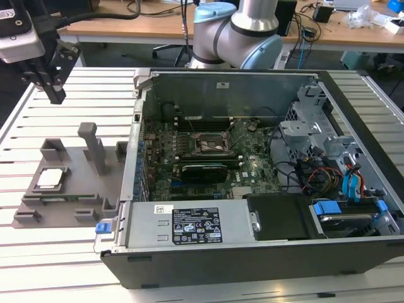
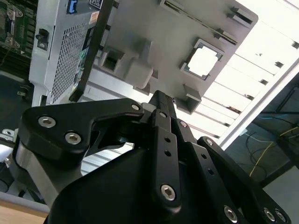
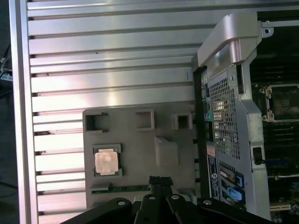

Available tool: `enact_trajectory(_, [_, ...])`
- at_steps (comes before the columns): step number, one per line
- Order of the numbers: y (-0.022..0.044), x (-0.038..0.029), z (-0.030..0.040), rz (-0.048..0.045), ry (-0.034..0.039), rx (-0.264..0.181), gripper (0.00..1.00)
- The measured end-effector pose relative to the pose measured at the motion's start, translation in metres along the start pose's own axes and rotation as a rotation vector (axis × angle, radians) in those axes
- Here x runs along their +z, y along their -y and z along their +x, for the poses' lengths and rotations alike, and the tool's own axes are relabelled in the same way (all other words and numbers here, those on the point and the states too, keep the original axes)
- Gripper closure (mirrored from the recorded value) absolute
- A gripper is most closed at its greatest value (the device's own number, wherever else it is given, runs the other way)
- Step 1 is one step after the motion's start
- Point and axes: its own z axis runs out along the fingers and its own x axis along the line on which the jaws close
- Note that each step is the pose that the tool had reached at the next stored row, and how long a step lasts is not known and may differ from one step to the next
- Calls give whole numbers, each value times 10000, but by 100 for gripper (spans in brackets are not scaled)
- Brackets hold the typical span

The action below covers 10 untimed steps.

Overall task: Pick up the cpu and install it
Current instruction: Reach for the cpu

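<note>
The cpu (image 1: 50, 178) is a small pale silver square lying flat in a recess of a grey holder plate (image 1: 76, 192) on the slatted table, at the exterior view's left. Both wrist views show it, as a bright square (image 2: 204, 60) and a tan-silver square (image 3: 106, 160). My gripper (image 1: 57, 96) hangs high above the table, beyond the holder's far edge and apart from the cpu. Its black fingers (image 3: 155, 180) press together with nothing between them. The square socket frame (image 1: 208, 144) sits on the green board inside the open computer case.
The open computer case (image 1: 189, 230) fills the middle and the exterior view's right, with a long black card (image 1: 203, 170) just in front of the socket. A grey post (image 1: 93, 146) and small blocks rise from the holder plate. Cables and drive cages crowd the case's right.
</note>
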Motion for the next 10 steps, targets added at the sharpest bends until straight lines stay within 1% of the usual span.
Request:
enact_trajectory(2, [3, -1, 40, 1, -1, -1, 89])
enact_trajectory(3, [6, -3, 76, 0, -1, 0, 89])
enact_trajectory(5, [9, -4, 116, 1, -1, -1, 89])
enact_trajectory(6, [11, -4, 149, 1, 0, 0, 89])
enact_trajectory(10, [18, -7, 242, 1, 0, 0, 89])
